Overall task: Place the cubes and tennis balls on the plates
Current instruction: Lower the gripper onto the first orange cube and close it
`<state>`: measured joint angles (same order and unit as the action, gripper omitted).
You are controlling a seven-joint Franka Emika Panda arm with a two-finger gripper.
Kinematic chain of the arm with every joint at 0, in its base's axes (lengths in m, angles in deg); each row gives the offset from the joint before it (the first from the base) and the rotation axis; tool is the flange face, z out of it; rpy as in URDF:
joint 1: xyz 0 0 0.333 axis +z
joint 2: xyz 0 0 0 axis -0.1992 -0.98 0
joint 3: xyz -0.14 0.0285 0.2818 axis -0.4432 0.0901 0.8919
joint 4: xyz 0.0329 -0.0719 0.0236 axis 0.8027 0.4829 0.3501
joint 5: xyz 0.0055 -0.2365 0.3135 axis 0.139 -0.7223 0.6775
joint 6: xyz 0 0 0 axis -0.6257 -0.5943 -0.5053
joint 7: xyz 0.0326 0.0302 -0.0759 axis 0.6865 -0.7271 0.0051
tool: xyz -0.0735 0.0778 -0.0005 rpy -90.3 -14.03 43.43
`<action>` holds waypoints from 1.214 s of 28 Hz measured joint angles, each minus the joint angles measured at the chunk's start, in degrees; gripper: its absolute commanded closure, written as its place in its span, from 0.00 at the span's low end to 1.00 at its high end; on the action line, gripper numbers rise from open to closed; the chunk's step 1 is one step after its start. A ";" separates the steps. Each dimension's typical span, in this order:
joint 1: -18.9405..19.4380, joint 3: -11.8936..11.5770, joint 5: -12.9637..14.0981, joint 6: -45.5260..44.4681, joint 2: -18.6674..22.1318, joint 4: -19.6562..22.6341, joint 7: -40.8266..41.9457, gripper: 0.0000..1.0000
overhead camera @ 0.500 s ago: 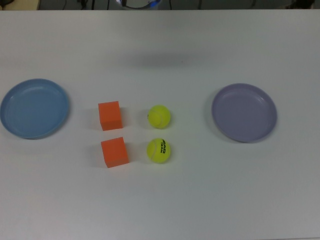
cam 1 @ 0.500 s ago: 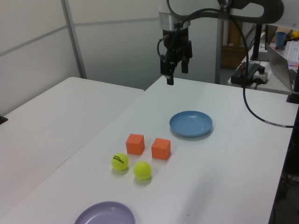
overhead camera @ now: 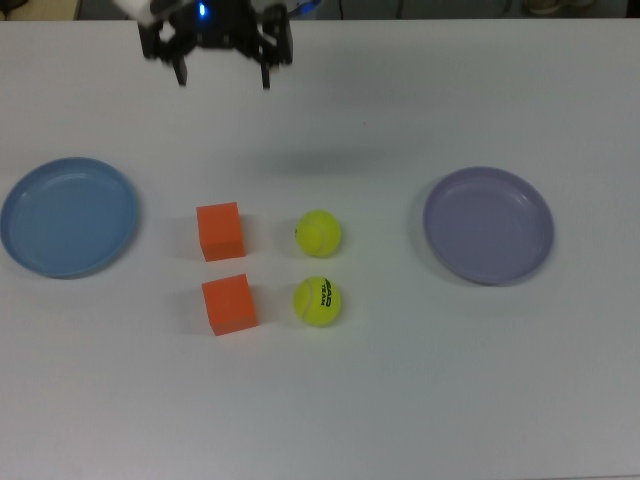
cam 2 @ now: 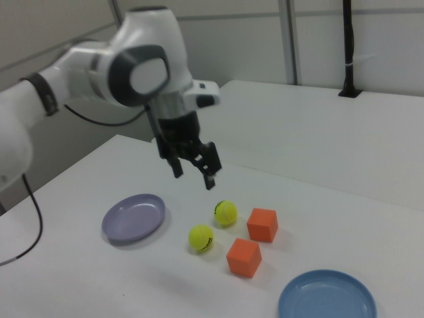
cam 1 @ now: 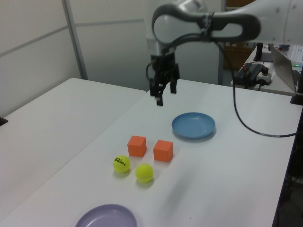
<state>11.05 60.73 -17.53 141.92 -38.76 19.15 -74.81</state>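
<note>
Black letters mark one tennis ball, too small to read, at the top view's centre. End effector hangs open, empty, upper left.

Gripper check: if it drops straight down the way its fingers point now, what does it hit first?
Probably bare table. The open gripper hangs beyond the cubes, toward the top view's upper edge, nothing beneath it, though depth is uncertain.
</note>
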 measured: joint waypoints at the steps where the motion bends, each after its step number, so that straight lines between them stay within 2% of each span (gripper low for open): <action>1: 0.02 0.02 0.00 1.03 -0.93 0.01 0.06 0.00; 8: 0.69 0.07 -0.08 12.87 -8.56 0.14 0.40 0.00; 11: 0.96 0.07 -1.02 16.61 -11.04 0.19 0.50 0.00; 17: 1.79 0.07 -4.01 22.72 -15.09 0.22 0.51 0.00; 28: 2.01 0.06 -11.57 34.81 -22.86 0.33 0.51 0.01; 34: 2.02 0.05 -14.90 37.53 -25.94 0.33 0.41 0.03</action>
<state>13.07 60.78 -32.43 179.45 -64.70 19.48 -74.40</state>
